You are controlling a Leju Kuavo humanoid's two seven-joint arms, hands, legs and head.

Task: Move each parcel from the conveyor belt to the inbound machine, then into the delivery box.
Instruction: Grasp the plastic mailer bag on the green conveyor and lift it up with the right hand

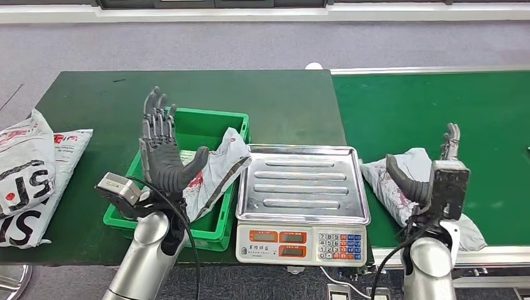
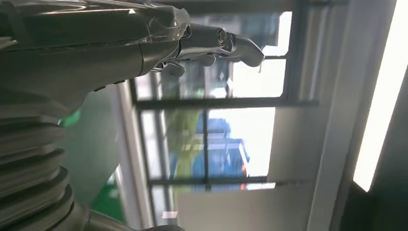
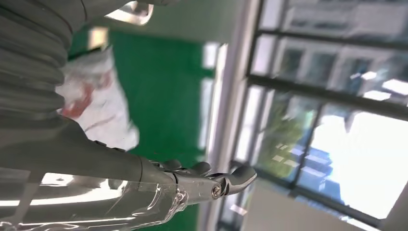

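On the conveyor belt [image 1: 431, 106] at the right, a grey parcel [image 1: 409, 172] lies just beside the right hand [image 1: 437, 178], which is raised with fingers apart, holding nothing. Left of the scale [image 1: 302, 203], another parcel [image 1: 215, 172] leans in the green box [image 1: 212, 228], and the left hand [image 1: 164, 153] hangs spread and empty above it.

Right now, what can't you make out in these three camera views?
- Scale readout: digits too small, head view.
- Parcel in the green box: its lower part hidden behind the left hand.
- Belt parcel: partly covered by the right hand; blurred in the right wrist view.
- Bags at the table's left: cut off by the frame edge.
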